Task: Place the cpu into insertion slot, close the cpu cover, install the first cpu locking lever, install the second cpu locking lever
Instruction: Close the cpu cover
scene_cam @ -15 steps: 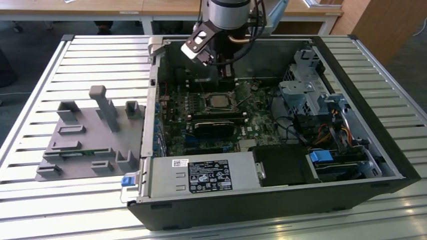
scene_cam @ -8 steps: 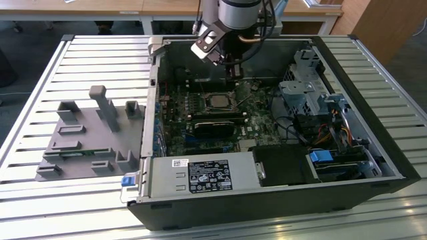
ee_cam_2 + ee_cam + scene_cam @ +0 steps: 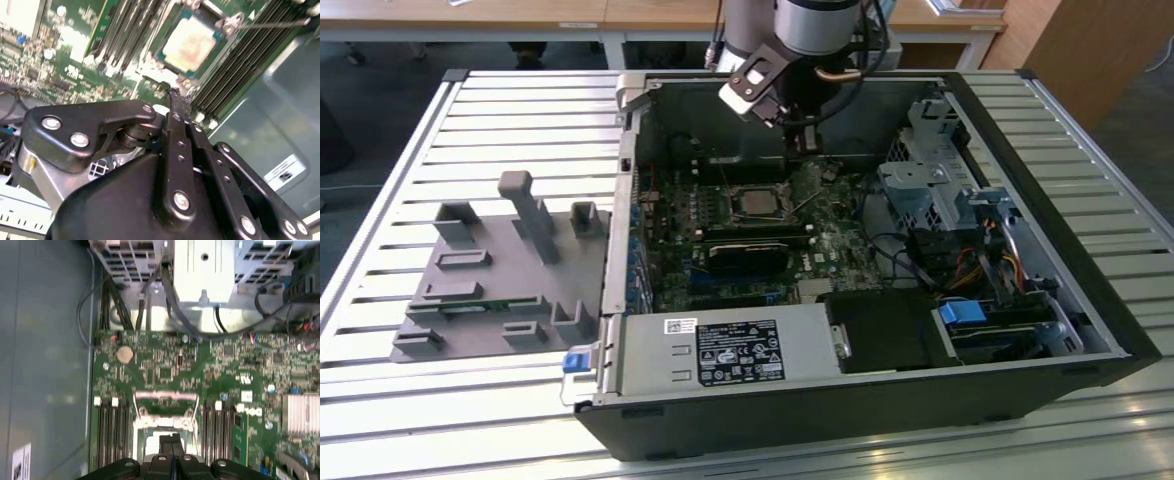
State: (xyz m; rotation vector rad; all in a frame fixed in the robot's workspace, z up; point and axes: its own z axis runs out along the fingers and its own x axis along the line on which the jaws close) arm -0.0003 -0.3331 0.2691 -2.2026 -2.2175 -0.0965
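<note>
**Operator:** Where is my gripper right now?

**Spotter:** Your gripper (image 3: 805,143) hangs inside the open computer case (image 3: 854,415), near the wall farthest from the exterior camera, with its tips just above the green motherboard (image 3: 670,215). In both wrist views you can see the two fingers (image 3: 175,107) pressed flat together. Nothing shows between them.

**Operator:** And the cpu?

**Spotter:** Your cpu (image 3: 189,44) lies flat in the insertion slot (image 3: 169,61), pale metal top facing up. In the exterior view it sits near the fingertips, on the side nearer that camera, and they do not touch it.

**Operator:** Is the cover down?

**Spotter:** In the first wrist view the cpu cover (image 3: 165,396) shows as a silvery frame at the socket's edge, on the side away from your fingers. Green board is visible through its opening, so it looks swung back off the chip, though I cannot tell its exact tilt. A thin metal rod (image 3: 277,22) runs off from one corner of the socket — whether it is latched, I cannot tell.

**Operator:** What else is around?

**Spotter:** Long black memory slots (image 3: 111,422) flank the socket on both sides. A long black module (image 3: 754,250) lies just beside the socket, nearer the exterior camera, and the power supply box (image 3: 720,350) sits beyond it at the case's near edge. On the exterior view's left, a grey fixture (image 3: 494,270) rests on the slatted table (image 3: 400,130) — just beside the case.
</note>
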